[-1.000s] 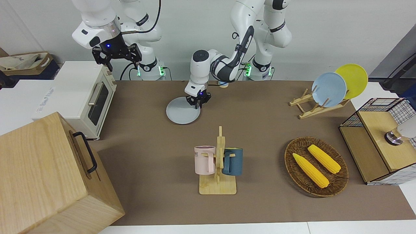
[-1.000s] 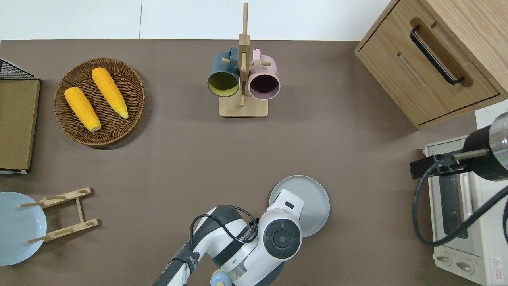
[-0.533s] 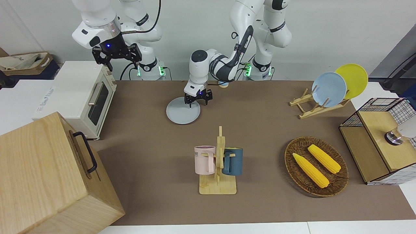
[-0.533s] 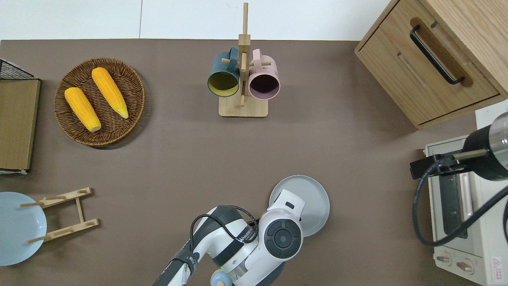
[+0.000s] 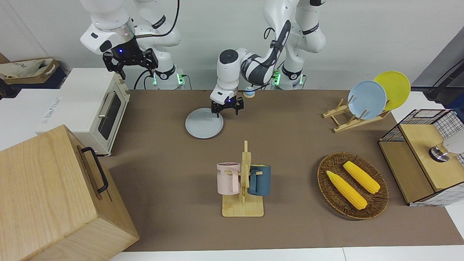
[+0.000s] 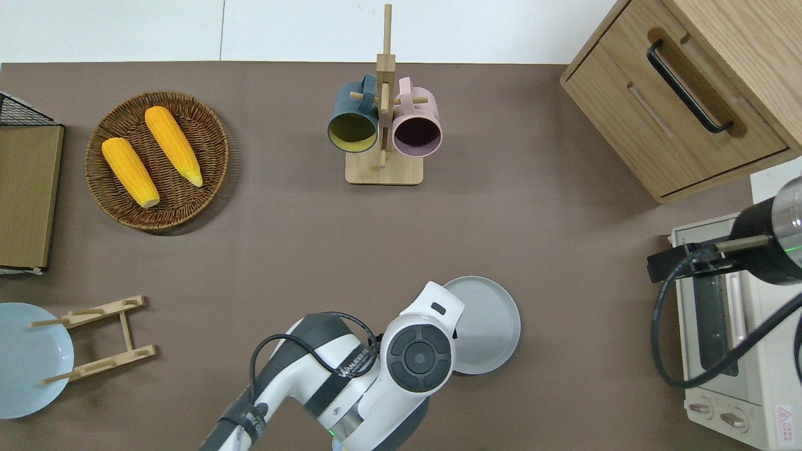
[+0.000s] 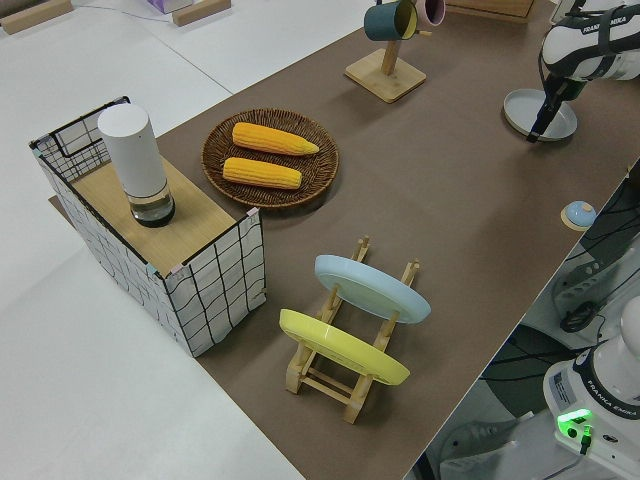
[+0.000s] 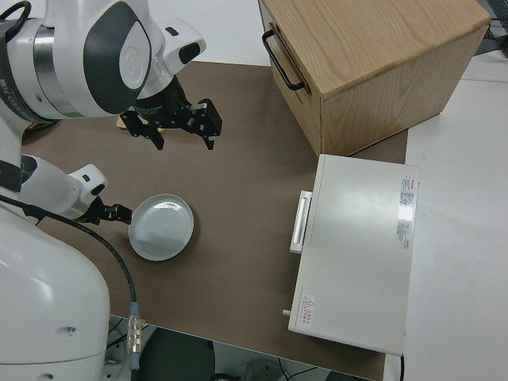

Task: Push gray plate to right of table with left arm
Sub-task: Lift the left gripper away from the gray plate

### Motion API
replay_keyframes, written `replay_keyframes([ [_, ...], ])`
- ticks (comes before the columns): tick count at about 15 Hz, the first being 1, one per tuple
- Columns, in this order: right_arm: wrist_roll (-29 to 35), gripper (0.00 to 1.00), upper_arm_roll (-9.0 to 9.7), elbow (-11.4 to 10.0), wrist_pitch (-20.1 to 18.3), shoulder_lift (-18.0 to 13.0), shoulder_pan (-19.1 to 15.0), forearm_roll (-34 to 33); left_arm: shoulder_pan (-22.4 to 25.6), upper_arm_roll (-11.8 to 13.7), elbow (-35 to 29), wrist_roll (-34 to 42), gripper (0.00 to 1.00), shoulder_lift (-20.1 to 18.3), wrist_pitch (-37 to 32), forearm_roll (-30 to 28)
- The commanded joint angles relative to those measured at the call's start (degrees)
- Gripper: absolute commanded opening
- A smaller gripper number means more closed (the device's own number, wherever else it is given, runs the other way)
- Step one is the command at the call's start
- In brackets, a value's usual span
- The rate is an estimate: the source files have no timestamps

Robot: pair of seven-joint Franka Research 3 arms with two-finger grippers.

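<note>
The gray plate (image 5: 204,125) lies flat on the brown table (image 5: 290,145), near the robots' edge; it also shows in the overhead view (image 6: 489,326) and the right side view (image 8: 162,228). My left gripper (image 5: 227,110) is open and empty. It hangs low at the plate's rim on the side toward the left arm's end of the table, and also shows in the right side view (image 8: 111,213). In the overhead view the left arm's wrist hides it. My right gripper (image 5: 130,67) is open and parked.
A mug rack (image 5: 243,185) with a pink and a teal mug stands mid-table. A wicker basket (image 5: 352,185) with two corn cobs, a plate rack (image 5: 348,119) with sky-blue and yellow plates and a wire box (image 5: 424,156) stand toward the left arm's end. A toaster oven (image 5: 98,108) and a wooden cabinet (image 5: 54,195) stand at the right arm's end.
My left gripper has opened, come off the plate's rim and shifted a little toward the left arm's end. The plate has stayed put. The right arm has not moved.
</note>
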Motion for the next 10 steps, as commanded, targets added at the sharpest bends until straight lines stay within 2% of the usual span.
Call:
replay_keyframes([
  [1,0.7,0.983,0.92,0.5,-0.9,-0.1,-1.1,0.2,4.6,0.1,-0.5,8.0,1.0,-5.5,-5.9,-3.6],
  [6,0.7,0.983,0.92,0.5,-0.9,-0.1,-1.1,0.2,10.4,0.1,0.4,13.0,1.0,-8.4,-10.5,-3.6],
  [10,0.7,0.983,0.92,0.5,-0.9,-0.1,-1.1,0.2,15.4,0.2,2.1,20.7,1.0,-10.9,-16.5,-3.6],
])
